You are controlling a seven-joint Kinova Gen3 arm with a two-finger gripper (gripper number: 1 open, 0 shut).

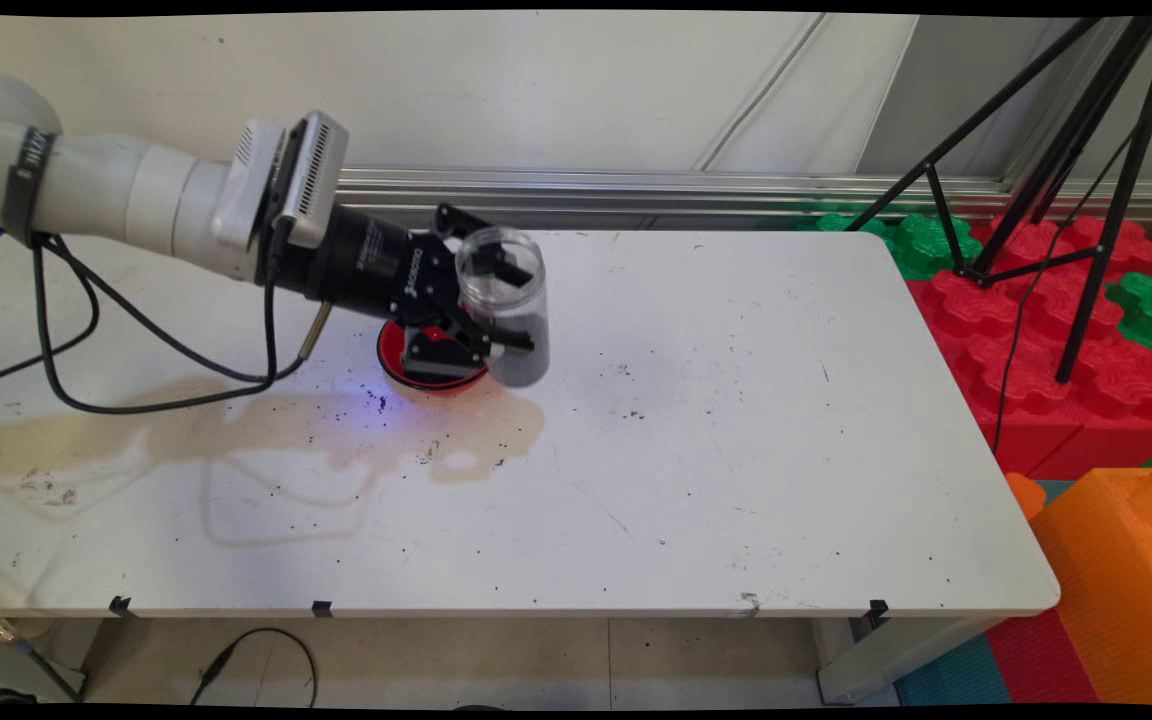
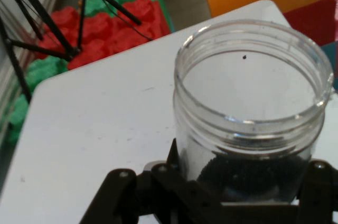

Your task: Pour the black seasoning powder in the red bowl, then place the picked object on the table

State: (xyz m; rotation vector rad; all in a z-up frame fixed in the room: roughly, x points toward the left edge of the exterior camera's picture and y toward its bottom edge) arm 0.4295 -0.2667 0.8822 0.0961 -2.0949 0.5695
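Gripper [image 1: 496,320] clamps a clear round plastic jar [image 1: 508,300] of dark granules; red bowl [image 1: 396,362] at its 8 o'clock.

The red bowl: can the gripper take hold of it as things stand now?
Probably not. The gripper is shut on the clear jar with dark grains in it, so its fingers are occupied. The red bowl lies just under it on the table.

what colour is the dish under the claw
Red; the dish shows best in the main view, mostly hidden beneath the claw.
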